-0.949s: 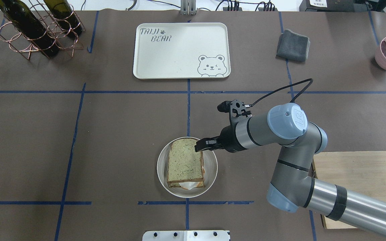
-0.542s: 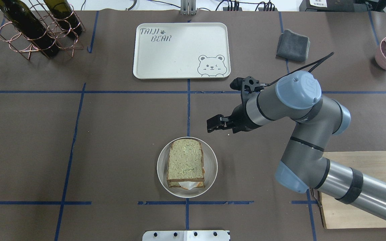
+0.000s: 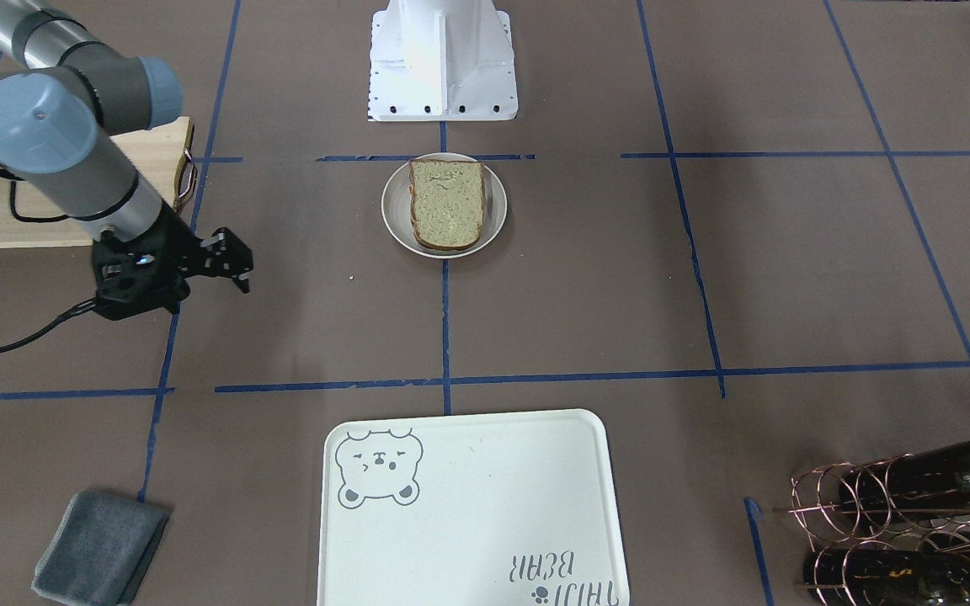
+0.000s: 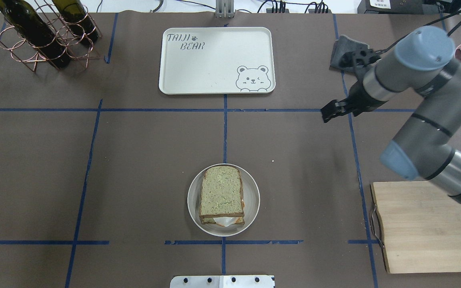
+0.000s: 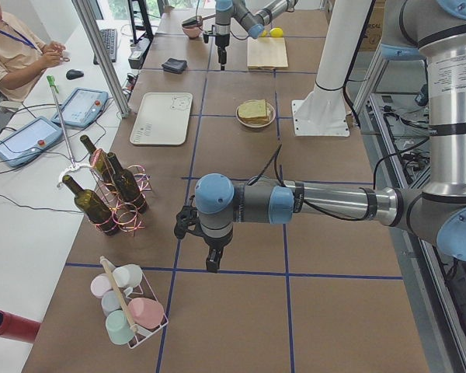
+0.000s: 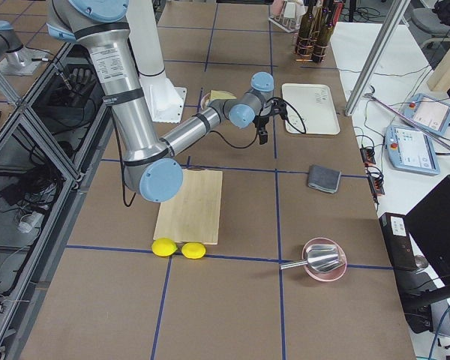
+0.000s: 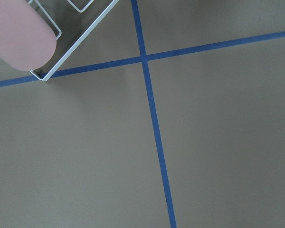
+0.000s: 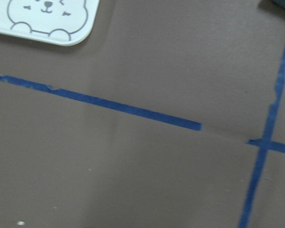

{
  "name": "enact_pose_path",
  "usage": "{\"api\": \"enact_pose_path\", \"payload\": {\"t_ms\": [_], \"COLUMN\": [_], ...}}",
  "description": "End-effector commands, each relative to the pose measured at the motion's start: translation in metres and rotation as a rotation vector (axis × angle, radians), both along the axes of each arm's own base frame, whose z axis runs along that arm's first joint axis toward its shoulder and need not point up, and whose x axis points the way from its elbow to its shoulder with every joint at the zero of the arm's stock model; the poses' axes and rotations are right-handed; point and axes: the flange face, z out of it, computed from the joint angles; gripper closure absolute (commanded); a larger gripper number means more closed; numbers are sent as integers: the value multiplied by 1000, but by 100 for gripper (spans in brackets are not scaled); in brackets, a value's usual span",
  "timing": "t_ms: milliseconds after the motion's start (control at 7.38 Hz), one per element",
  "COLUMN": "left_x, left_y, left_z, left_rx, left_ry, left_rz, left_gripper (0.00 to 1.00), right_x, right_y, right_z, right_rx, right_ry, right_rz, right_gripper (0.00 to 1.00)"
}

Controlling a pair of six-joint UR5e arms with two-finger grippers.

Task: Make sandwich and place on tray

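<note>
Hanging over the worktop [image 5: 241, 311] far on the left, the left pincer [image 5: 210, 264] is showing too little to tell whether it is apart or together. Centrally, the sandwich [image 4: 221, 196] is sitting stacked on a small plate [image 4: 255, 208], well apart from the tray [image 4: 214, 64]. Rightward, the right pincer [image 4: 328, 113] is hovering with fingers apart, gripping nothing. Assembly is looking finished; the transfer is calling for a grasp clamping all 2 slices together.
</note>
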Motion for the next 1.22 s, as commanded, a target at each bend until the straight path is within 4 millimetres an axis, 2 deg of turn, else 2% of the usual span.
{"api": "enact_pose_path", "payload": {"t_ms": [0,136,407,542,678,814,949,1085], "left_x": [0,0,2,9,13,16,17,17], "left_y": [0,0,-3,-6,-8,-10,-49,-66], "left_z": [-1,-6,-29,-34,-38,-46,-63,-59], "left_rx": [3,12,63,72,72,45,148,180], "left_ry": [0,3,29,136,216,284,304,312], "left_rz": [0,0,2,2,0,-21,-4,-4], "left_gripper": [0,0,0,0,0,0,0,0], "right_x": [139,198,294,330,354,359,358,358], "right_y": [-16,-9,15,35,53,66,72,73], "right_z": [90,132,189,214,231,237,240,240], "right_rx": [70,106,0,-77,-123,-139,-147,-145], "right_ry": [59,104,157,169,167,162,144,139], "right_rz": [-97,-129,-72,-12,32,40,37,37], "right_gripper": [0,0,0,0,0,0,0,0]}}
